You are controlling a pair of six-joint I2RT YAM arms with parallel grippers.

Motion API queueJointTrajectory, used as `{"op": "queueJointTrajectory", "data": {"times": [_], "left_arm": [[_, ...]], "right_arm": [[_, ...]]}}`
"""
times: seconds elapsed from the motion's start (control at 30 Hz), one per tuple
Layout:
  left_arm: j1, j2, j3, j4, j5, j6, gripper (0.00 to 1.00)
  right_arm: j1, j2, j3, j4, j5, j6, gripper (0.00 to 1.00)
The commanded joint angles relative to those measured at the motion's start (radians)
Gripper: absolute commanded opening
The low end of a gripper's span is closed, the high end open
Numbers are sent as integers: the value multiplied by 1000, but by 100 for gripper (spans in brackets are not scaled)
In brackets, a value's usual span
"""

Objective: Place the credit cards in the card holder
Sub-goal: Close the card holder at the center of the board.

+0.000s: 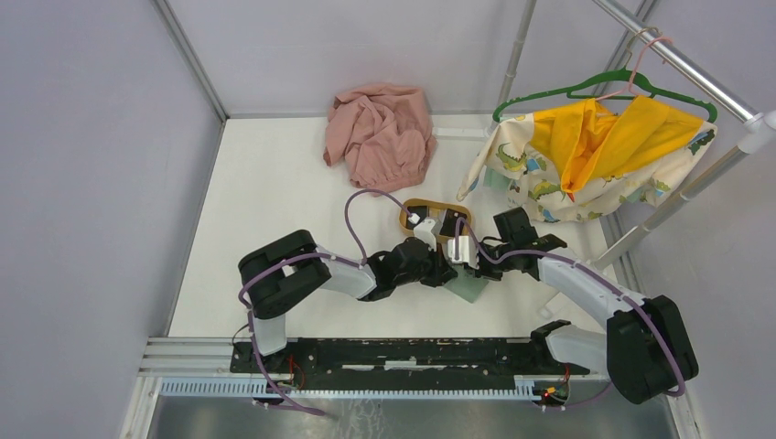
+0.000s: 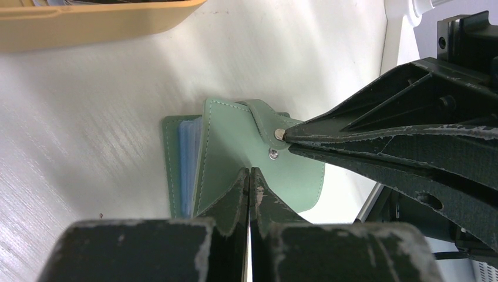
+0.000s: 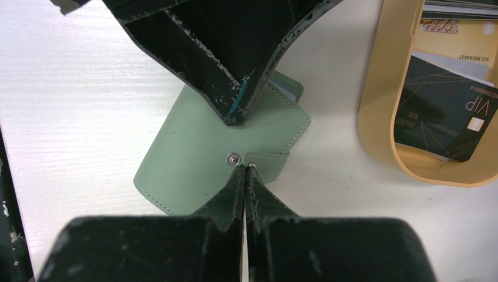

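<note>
Oval tan tray (image 1: 401,218) (image 2: 88,26) (image 3: 370,117) sits mid-counter. It holds the credit cards (image 1: 450,222): in the right wrist view a black VIP card (image 3: 446,111) lies flat inside, with more card edges at the tray's far end. Count unclear.

The card holder (image 1: 468,288) (image 2: 235,141) (image 3: 182,158), grey-green, lies on the counter (image 1: 274,201) just in front of the tray, with a strip of bare counter between them. No card is seen going into it. Its front cover is tilted up, showing blue-grey pockets (image 2: 188,158) along one side.

Left tool (image 1: 450,272) (image 2: 251,176) (image 3: 235,117): fingers pressed together, resting on the middle of the cover. Right tool (image 1: 468,268) (image 2: 285,141) (image 3: 244,170): fingers together too, tips pinching the snap tab (image 3: 267,164) beside the metal stud. The two tools meet nearly tip to tip over the holder, so it is crowded there.

Room: wide bare counter to the left and towards the back wall. A pink cloth heap (image 1: 380,135) lies at the back, well apart from the tray. A hanger with a yellow and patterned garment (image 1: 595,155) hangs back right, its hem near the tray's right end. The holder lies well in from the counter's near edge, where the arm bases are mounted.
</note>
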Motion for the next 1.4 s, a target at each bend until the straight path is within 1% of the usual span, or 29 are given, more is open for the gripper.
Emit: {"op": "queueJointTrajectory", "data": {"times": [0.0, 0.6, 1.03, 1.17, 1.23, 1.27, 1.33, 1.37], "left_arm": [[1, 31, 13, -42, -45, 1, 2], [-1, 29, 13, -29, -32, 1, 2], [-2, 25, 12, -18, -22, 2, 2], [-4, 3, -4, 6, -9, 3, 2], [-6, -36, -33, 38, 3, 10, 4], [-5, -59, -52, 57, 8, 21, 7], [-9, -120, -100, 96, 9, 47, 24], [-11, -150, -130, 122, 4, 68, 30]], "right_arm": [[-13, -16, 35, -37, -52, 27, 0], [-11, 29, 27, -82, -138, 6, 0], [-11, 29, 31, -98, -156, 3, 0], [-11, 25, 28, -77, -137, 23, 0], [-12, 18, 22, -46, -115, 51, 0], [-14, 16, 20, -36, -107, 59, 0], [-14, 12, 20, -20, -93, 80, 0], [-16, 13, 20, -14, -89, 85, 0]]}}
